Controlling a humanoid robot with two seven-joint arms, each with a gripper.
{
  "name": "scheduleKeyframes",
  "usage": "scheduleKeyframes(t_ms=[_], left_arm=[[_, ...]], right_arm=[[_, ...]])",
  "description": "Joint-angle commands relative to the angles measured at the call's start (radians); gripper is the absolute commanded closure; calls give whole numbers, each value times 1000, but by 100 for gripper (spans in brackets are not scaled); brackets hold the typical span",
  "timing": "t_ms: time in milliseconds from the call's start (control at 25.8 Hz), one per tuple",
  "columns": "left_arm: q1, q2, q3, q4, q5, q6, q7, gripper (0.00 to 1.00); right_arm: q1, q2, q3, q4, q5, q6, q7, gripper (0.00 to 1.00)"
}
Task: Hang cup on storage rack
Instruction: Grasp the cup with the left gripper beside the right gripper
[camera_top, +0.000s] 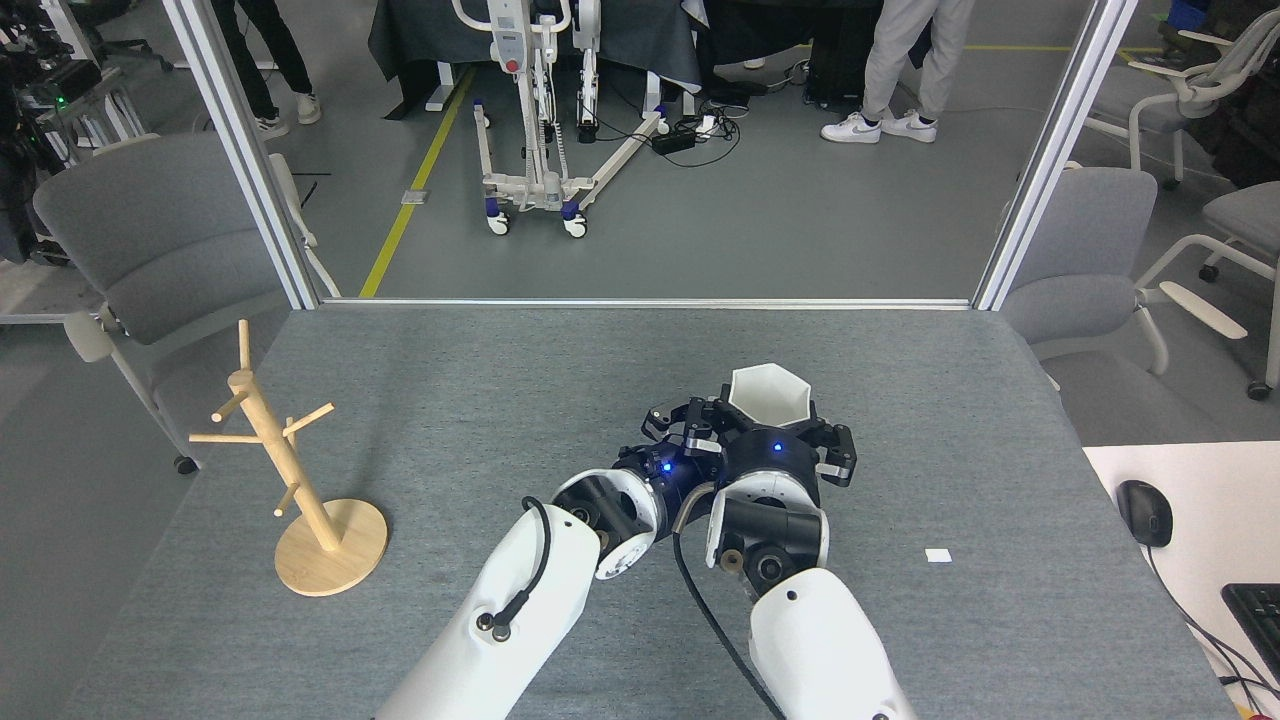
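Currently, one cup (768, 395) is held mouth-up above mid-table by the right gripper (775, 432), whose black fingers flank its lower body on both sides. The left gripper (682, 425) lies just to the left of the cup, fingers pointing toward it; its opening cannot be told. The cup's handle is not visible from the head view. One storage rack (290, 470) stands at the near-left part of the table (500, 400), well apart from the cup and from both grippers, its post leaning up and to the left with thin pegs branching to either side. The deciding relation: the rack lies far to the left of the cup, so the cup must travel leftward across the table, and the left arm is judged nearer to the rack. Count: one cup, one rack, two grippers. Also on the table is one small white scrap (938, 555) at the right.
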Motion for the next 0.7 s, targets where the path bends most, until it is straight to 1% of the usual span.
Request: scheduleKeyframes(t_ms=[0,194,271,310,348,426,465,503,542,581,658], left_arm=[[0,0,1,0,1,-7,-4,100],[0,0,2,-1,1,-9,-4,100],[0,0,2,2,1,-9,-4,100],[0,0,2,6,1,-9,-4,100],[0,0,2,9,1,-9,-4,100],[0,0,2,14,3,-9,-4,100],[0,0,4,14,3,-9,-4,100],[0,0,4,14,3,-9,-4,100],[0,0,4,14,3,-9,-4,100],[0,0,4,14,3,-9,-4,100],[0,0,4,15,7,-9,-4,100]], right_arm=[[2,1,3,0,0,-2,0,91],[2,-1,3,0,0,-3,0,91],[2,-1,3,0,-2,-3,1,88],[2,-1,3,0,-2,-3,1,83],[2,-1,3,0,0,-3,1,74],[2,-2,0,0,0,-2,-4,55],[2,-2,0,0,0,0,-4,40],[2,-4,0,0,0,1,-4,20],[2,-4,2,0,0,1,-4,7],[2,-5,0,0,0,1,-5,3],[2,-4,-1,0,-2,0,-7,1]])
